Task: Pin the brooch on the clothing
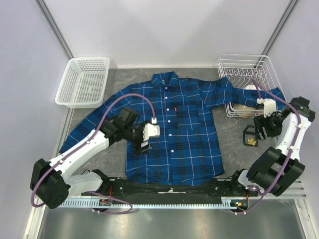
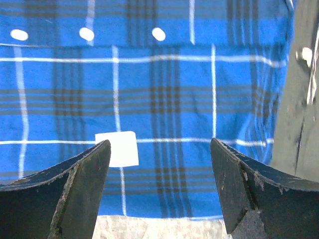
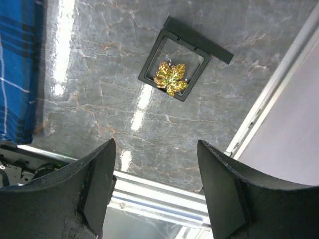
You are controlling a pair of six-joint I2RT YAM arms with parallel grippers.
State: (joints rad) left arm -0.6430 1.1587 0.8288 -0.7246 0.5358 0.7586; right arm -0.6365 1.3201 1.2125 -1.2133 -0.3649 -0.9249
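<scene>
The clothing [image 1: 184,134] lies spread flat, front up; the left gripper [image 2: 160,144] hangs over its lower left front beside the white tag [image 2: 117,148], jaws spread wide and empty; the brooch [image 3: 170,78] rests in an open black case [image 3: 198,40] right of the clothing; the right gripper [image 3: 155,144] hovers above it, jaws apart, holding nothing

The left arm [image 1: 82,152] stretches from its base at the near left toward the middle, with the wrist bent down. The left gripper [image 1: 140,148] points down, its jaws spread wide with nothing between them. The right arm [image 1: 288,142] is folded upright on the right, its wrist turned left. The right gripper [image 1: 259,133] also points down, jaws wide apart and empty.
</scene>
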